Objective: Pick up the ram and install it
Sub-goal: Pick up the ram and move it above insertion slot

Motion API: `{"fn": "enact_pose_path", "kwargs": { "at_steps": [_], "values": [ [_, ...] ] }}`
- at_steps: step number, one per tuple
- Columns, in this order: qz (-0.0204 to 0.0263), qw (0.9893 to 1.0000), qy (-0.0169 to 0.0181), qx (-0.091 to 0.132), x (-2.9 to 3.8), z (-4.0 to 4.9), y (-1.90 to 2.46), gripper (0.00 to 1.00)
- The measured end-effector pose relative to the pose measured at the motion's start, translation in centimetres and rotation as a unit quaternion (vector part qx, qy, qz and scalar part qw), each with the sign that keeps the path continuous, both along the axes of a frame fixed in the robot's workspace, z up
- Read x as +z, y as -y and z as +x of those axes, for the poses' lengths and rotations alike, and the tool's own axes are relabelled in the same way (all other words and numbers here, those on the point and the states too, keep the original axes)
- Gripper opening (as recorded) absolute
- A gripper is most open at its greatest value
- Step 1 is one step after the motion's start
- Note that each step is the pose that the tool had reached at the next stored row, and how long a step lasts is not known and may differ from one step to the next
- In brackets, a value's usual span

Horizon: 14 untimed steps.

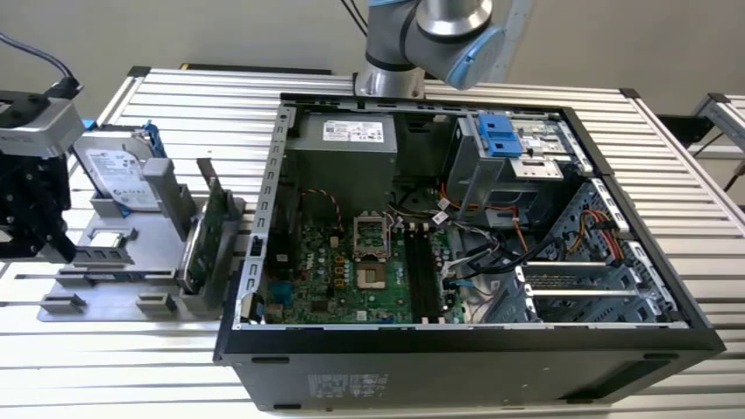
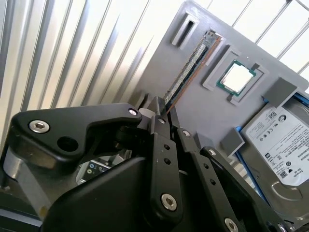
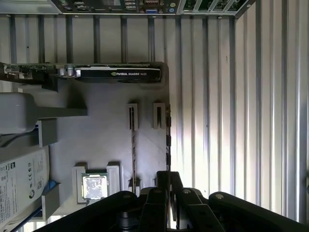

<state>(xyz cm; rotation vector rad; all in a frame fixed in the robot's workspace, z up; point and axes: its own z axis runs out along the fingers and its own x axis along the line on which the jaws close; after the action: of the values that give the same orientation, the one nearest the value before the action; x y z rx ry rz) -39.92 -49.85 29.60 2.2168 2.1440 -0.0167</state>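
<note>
Ram (image 2: 190, 67) is held above the tray (image 1: 111, 288), at nine o'clock of the case (image 1: 466, 371) in the exterior view. Pickup step: tool (image 2: 163, 108), closed on the ram, hovers near.

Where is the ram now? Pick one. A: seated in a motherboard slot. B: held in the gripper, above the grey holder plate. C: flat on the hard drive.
B: in the second wrist view the ram is held in the gripper, above the grey holder plate.
</note>
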Motion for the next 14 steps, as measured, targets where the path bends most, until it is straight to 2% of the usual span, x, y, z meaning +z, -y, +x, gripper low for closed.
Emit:
{"fn": "enact_pose_path", "kwargs": {
  "at_steps": [14],
  "values": [
    [0.0,1.0,0.0,0.0,0.87,0.0,0.0,0.0]
  ]
}}
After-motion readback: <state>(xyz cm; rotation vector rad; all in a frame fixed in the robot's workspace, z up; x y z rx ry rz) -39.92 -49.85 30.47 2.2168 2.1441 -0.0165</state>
